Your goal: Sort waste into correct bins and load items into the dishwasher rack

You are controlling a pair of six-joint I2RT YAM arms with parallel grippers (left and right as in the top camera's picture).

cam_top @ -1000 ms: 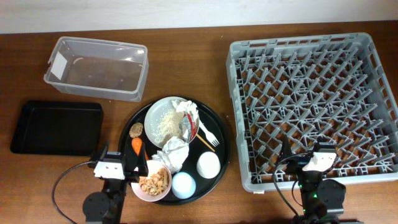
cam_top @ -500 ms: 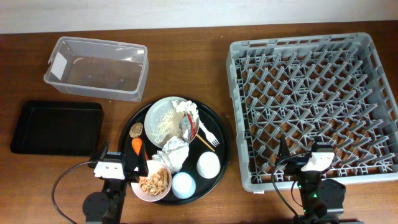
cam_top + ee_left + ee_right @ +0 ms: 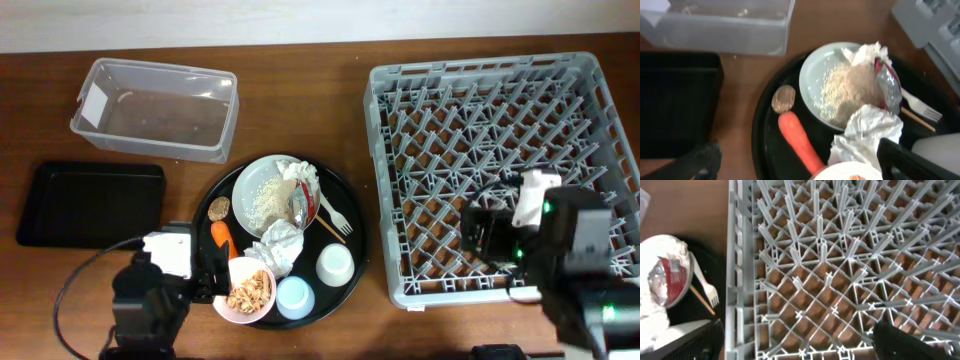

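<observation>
Brown wooden worktop (image 3: pixel 300 90): left hand (image 3: pixel 797 150) spread empty over orange carrot piece (image 3: pixel 792 132) on round black tray (image 3: pixel 765 147), right hand (image 3: pixel 797 330) spread empty above bare grey pegged plastic rack (image 3: pixel 830 255), each seemingly pre-positioned.

Round black tray (image 3: pixel 338 190) on a wooden table (image 3: pixel 300 110)
It sits near the front edge, slightly left of centre.

Brown wooden table (image 3: pixel 300 110), pale wall (image 3: pixel 300 20)
</observation>
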